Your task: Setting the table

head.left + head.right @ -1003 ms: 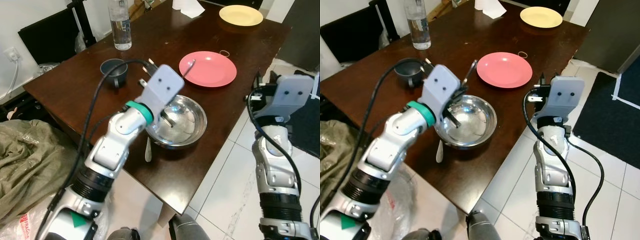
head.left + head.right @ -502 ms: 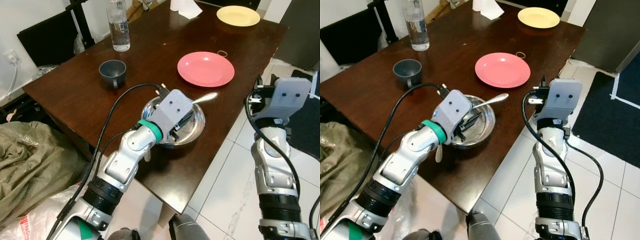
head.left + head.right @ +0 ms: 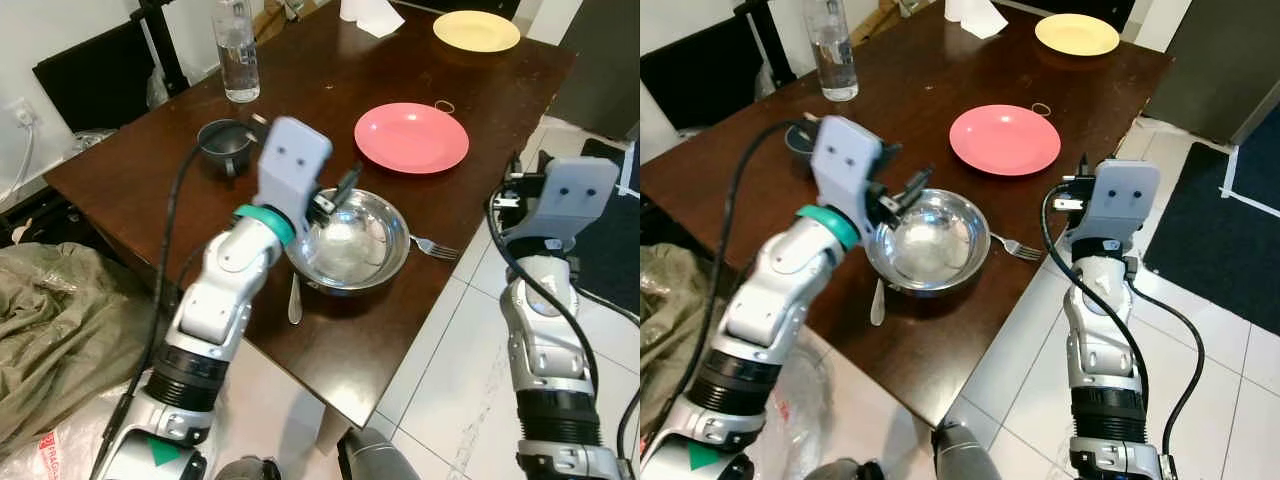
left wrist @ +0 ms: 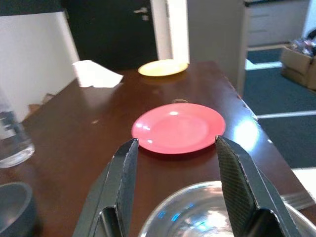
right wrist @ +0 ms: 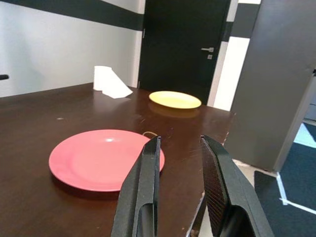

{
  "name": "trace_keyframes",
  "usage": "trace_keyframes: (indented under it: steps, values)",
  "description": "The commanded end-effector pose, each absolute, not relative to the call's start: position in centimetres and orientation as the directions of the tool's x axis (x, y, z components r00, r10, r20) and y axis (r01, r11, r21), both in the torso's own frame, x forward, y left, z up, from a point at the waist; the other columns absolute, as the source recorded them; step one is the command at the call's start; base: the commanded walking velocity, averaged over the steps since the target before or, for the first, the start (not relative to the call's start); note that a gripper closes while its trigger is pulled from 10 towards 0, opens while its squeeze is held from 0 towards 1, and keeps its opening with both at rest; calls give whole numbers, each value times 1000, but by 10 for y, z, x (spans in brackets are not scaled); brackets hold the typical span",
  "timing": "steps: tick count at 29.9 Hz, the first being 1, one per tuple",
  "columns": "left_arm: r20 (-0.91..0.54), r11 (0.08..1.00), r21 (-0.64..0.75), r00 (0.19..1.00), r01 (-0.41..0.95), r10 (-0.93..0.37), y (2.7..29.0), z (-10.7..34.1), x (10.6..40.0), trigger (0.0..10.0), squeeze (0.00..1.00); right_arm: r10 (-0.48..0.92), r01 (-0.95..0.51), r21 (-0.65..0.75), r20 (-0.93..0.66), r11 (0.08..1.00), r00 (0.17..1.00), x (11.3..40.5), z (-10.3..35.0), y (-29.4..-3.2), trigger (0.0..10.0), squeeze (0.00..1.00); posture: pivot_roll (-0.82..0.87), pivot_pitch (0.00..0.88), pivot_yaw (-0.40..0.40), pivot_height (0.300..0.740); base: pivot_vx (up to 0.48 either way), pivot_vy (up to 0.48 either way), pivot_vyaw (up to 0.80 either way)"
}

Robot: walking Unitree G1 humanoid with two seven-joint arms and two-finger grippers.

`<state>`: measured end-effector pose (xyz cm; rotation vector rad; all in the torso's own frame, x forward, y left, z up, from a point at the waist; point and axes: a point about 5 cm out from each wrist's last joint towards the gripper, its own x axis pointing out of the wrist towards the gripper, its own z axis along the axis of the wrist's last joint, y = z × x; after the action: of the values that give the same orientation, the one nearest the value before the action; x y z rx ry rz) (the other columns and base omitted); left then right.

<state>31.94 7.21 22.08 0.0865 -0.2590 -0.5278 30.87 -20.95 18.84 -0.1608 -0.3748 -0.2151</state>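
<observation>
A steel bowl (image 3: 352,243) stands near the table's front edge. A fork (image 3: 434,246) lies on the wood right of it, at the edge. A spoon (image 3: 294,297) lies by the bowl's front left. My left gripper (image 3: 340,190) hovers over the bowl's left rim, open and empty; its wrist view looks past the fingers (image 4: 124,168) to the pink plate (image 4: 177,127). My right gripper (image 5: 180,143) is held off the table's right edge, open with a narrow gap and holding nothing.
Behind the bowl are a pink plate (image 3: 411,137) and a grey cup (image 3: 225,143). A water bottle (image 3: 238,50), a yellow plate (image 3: 476,30) and a white napkin (image 3: 372,14) stand farther back. An olive cloth (image 3: 60,320) lies on the floor at left.
The left gripper held the fork over the bowl half a second ago. The fork now lies right of the bowl, and the gripper has lifted back to the left, open.
</observation>
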Motion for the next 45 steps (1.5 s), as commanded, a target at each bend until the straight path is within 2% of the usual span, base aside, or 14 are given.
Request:
trace_keyframes:
  steps: [1,10,16,19,27,34,45]
  values:
    - [204,893,112,869,437,-451,88,217,317,10000,0,-162,224,-129,374,966,913,307,187,-206,10000,0,-148,32,66,740,0,0,0]
    - [171,943,86,927,323,-333,110,205,302,10000,0,-144,207,-135,370,969,918,306,186,-204,10000,0,-143,34,59,740,0,0,0]
    - [128,941,105,934,323,-335,116,195,285,10000,0,-108,165,-130,365,978,925,303,188,-197,10000,0,-141,30,58,740,0,0,0]
    - [86,949,81,947,304,-310,119,186,279,10000,0,-106,132,-57,330,990,938,301,183,-192,10000,0,-143,23,54,740,0,0,0]
    - [17,968,26,968,248,-249,122,166,279,10000,0,-122,114,49,231,992,965,298,165,-188,10000,0,-155,8,46,740,0,0,0]
    - [-17,971,-1,971,239,-239,116,157,279,10000,0,-63,61,18,211,998,975,290,158,-171,10000,0,-173,1,44,740,0,0,0]
    - [-26,977,7,977,211,-211,116,151,282,10000,0,-59,60,2,195,998,979,285,153,-169,10000,0,-186,9,49,740,0,0,0]
